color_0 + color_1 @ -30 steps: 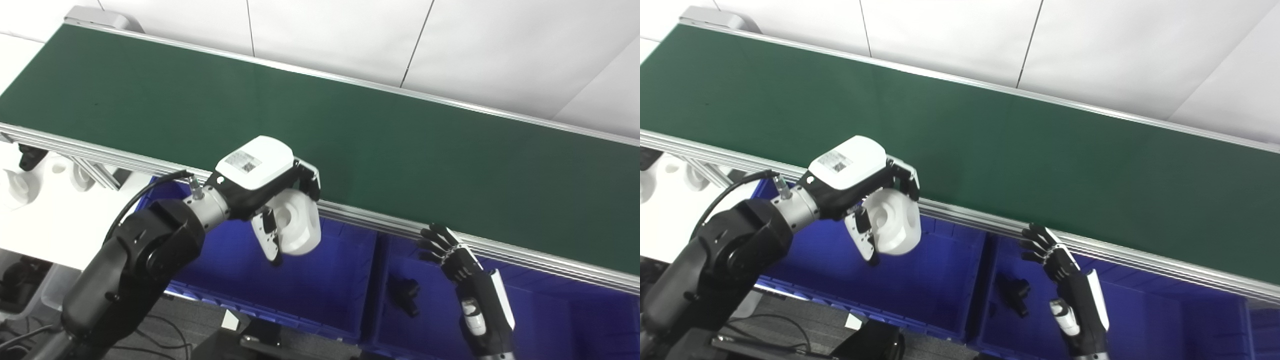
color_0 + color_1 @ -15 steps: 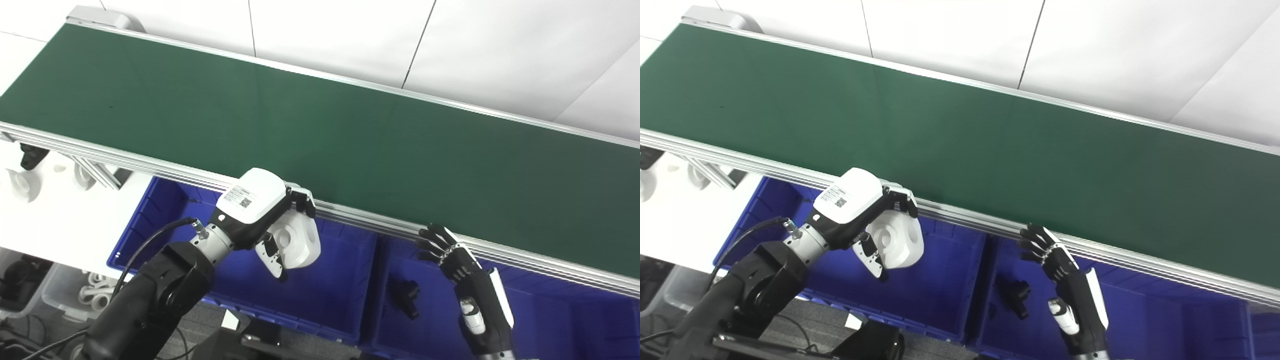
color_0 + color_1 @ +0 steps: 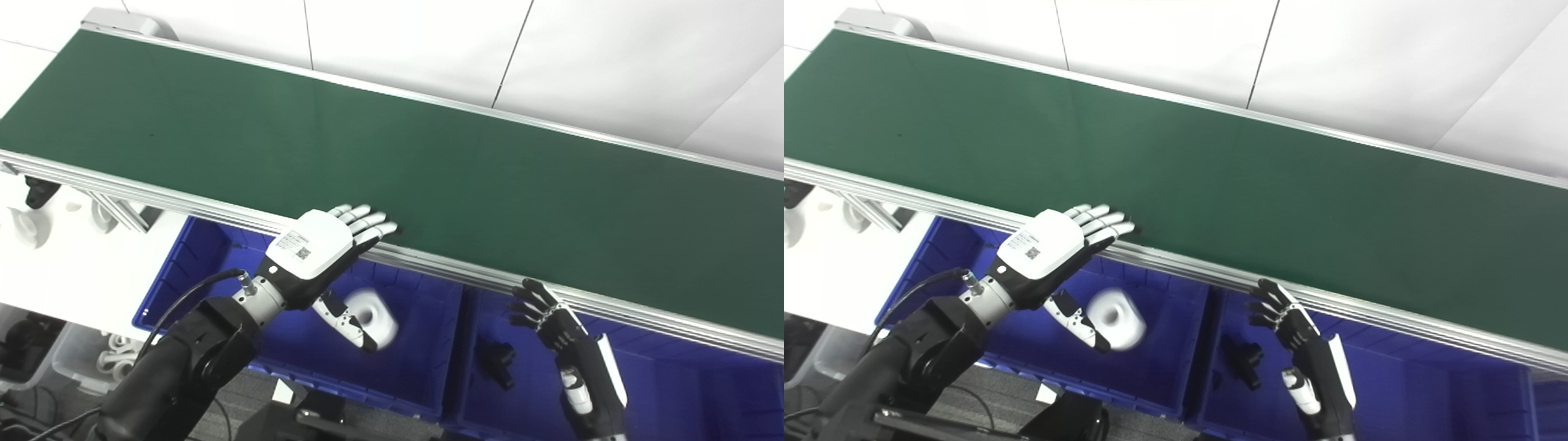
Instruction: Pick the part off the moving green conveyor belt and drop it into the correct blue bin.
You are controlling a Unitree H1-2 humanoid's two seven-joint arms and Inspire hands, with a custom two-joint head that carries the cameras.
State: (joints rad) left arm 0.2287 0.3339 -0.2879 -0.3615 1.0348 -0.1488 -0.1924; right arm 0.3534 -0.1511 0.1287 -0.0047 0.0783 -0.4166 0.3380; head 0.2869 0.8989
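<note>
The left robot hand is spread flat, released, over the left blue bin. The blurred white part sits below it, inside that bin. Right of the bin, the right robot hand hangs empty, fingers apart.

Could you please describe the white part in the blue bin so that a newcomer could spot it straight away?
Below the near rail of the green conveyor belt sit two blue bins side by side. Look into the left bin, under the open left hand. The white part is a blurred, rounded block with a round hole, unlike the small black part in the right bin.
</note>
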